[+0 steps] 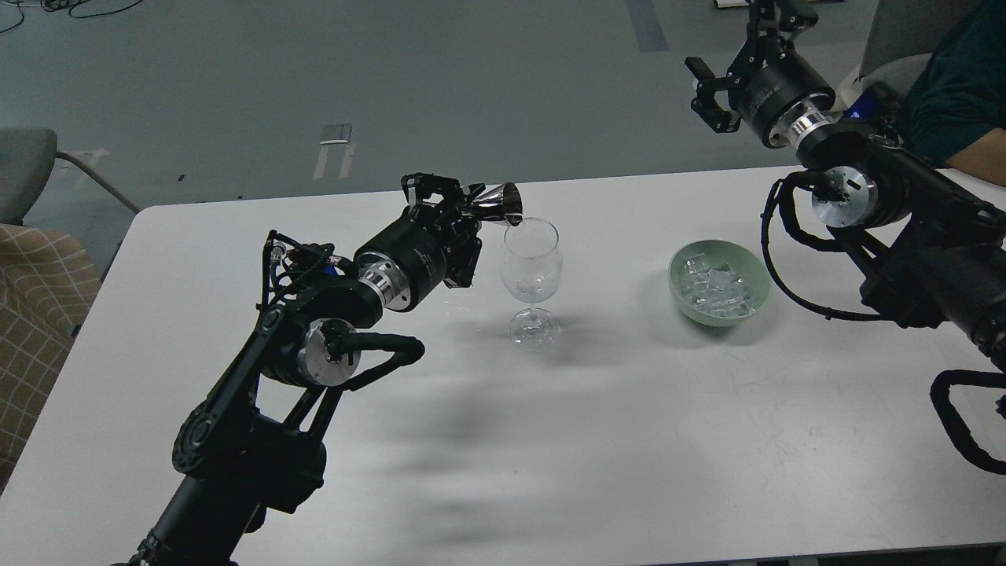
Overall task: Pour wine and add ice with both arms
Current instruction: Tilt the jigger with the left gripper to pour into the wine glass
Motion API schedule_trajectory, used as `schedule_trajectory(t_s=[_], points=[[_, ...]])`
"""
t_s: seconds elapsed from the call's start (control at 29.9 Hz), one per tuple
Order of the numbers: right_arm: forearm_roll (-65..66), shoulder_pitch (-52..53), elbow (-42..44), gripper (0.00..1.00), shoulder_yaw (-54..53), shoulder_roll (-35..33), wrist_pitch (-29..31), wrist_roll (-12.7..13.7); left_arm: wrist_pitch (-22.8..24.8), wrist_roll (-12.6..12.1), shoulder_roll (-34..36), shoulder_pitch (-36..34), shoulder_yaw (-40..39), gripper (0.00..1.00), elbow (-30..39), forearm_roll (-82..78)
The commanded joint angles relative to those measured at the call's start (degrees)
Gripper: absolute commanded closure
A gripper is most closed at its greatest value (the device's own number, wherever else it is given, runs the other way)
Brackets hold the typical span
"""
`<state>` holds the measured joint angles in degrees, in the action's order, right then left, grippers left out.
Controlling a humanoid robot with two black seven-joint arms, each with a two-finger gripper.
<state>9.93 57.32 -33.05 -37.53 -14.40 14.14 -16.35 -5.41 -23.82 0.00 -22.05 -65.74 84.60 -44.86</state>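
A clear wine glass point(532, 271) stands upright near the middle of the white table point(597, 440). My left gripper point(449, 196) is shut on a shiny steel jigger point(497, 204), tipped on its side with its mouth over the glass's left rim. A pale green bowl point(676, 292) to the right of the glass holds several clear ice cubes point(715, 287). My right gripper point(727, 55) is raised high beyond the table's far right, fingers spread, empty; one of its tips runs out of view at the top.
A person in a dark teal top point(955, 94) sits at the far right corner, forearm on the table. A grey chair point(27, 169) and a checked cushion point(35, 314) stand at the left. Grey floor lies beyond the far edge.
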Motion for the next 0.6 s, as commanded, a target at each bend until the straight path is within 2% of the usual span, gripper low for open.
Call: schedule_trajectory(t_s=[0.0,0.37,0.57], points=[[0.0,0.0,0.0,0.0,0.0,0.0,0.0,0.0,0.5,0.1,0.0,-0.1,0.1,0.93,0.0,-1.1],[0.0,0.0,0.0,0.0,0.0,0.1,0.0,0.0,3.1,0.2,0.0,0.1,0.3,0.93,0.0,-6.2],[0.0,0.0,0.0,0.0,0.0,0.0,0.0,0.0,3.2,1.1,0.0,-0.1,2.9,0.93,0.0,-8.4]])
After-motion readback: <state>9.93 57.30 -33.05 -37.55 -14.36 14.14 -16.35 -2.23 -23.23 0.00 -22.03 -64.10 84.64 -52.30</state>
